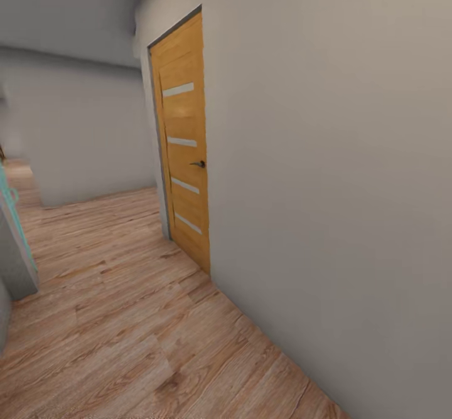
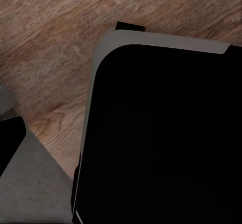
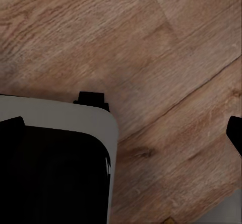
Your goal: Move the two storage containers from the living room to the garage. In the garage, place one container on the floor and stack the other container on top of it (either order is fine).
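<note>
One long strip of wood-plank floor (image 1: pixel 119 318) lies open ahead of me in the head view, running up a corridor between a plain pale wall (image 1: pixel 326 174) on my right and a grey edge of something (image 1: pixel 16 249) at the far left, trimmed with a teal line. The strip narrows as the right-hand wall slants in across my path. A wooden door (image 1: pixel 183 137) with four pale horizontal slits and a dark handle (image 1: pixel 199 164) is set in that wall; it is shut, flush in its frame. Beyond it, a second pale wall (image 1: pixel 81 130) closes the corridor's far end, and the floor bends off to the left there.

Below my left end effector, the left wrist view shows a large black body with a light grey rounded rim (image 2: pixel 161 133) over the same planks, with a grey slab (image 2: pixel 35 183) just beside it and a dark shape at the frame's edge. My right wrist view shows a like black, grey-rimmed body (image 3: pixel 55 168) with bare planks (image 3: pixel 151 58) around it and a small dark piece at the opposite edge.

I cannot tell how far either end effector is spread, nor whether it has hold of anything. Where the two storage containers are, I cannot tell from here.
</note>
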{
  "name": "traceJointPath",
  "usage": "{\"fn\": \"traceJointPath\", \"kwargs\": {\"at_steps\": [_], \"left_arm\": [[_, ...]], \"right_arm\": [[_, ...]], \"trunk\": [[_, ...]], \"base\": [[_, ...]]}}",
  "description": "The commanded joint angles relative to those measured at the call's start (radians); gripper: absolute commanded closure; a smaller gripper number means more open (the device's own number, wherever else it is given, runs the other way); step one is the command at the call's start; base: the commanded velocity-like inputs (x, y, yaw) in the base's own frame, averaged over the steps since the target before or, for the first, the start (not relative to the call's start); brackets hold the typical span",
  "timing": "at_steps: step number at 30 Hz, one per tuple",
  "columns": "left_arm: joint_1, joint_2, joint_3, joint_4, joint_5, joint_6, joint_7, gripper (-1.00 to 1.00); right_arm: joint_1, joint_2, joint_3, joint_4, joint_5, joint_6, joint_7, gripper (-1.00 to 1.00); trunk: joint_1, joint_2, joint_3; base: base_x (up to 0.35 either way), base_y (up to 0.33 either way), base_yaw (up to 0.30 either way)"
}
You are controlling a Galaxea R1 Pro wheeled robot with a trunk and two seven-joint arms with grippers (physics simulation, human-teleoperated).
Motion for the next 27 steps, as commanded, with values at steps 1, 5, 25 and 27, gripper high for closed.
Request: {"fn": "traceJointPath", "kwargs": {"at_steps": [1,5,25,27], "left_arm": [[0.000,0.000,0.004,0.000,0.005,-0.002,0.001,-1.00],[0.000,0.000,0.004,0.000,0.005,-0.002,0.001,-1.00],[0.000,-0.009,0.010,0.001,0.011,-0.001,0.001,-1.00],[0.000,-0.008,0.012,0.001,0.013,-0.001,0.001,-1.00]], "right_arm": [[-0.001,0.000,0.001,0.003,0.011,-0.004,-0.006,-1.00],[-0.001,0.000,0.002,0.003,0.011,-0.004,-0.006,-1.00],[-0.001,0.000,0.002,0.003,0.013,-0.006,-0.006,-1.00],[-0.001,0.001,0.002,0.003,0.014,-0.006,-0.006,-1.00]], "trunk": [[0.000,-0.001,-0.001],[0.000,-0.001,-0.001],[0.000,-0.001,-0.001],[0.000,-0.001,-0.001]], "base": [[0.000,0.000,0.279],[0.000,0.000,0.279],[0.000,0.000,0.279],[0.000,0.000,0.279]]}}
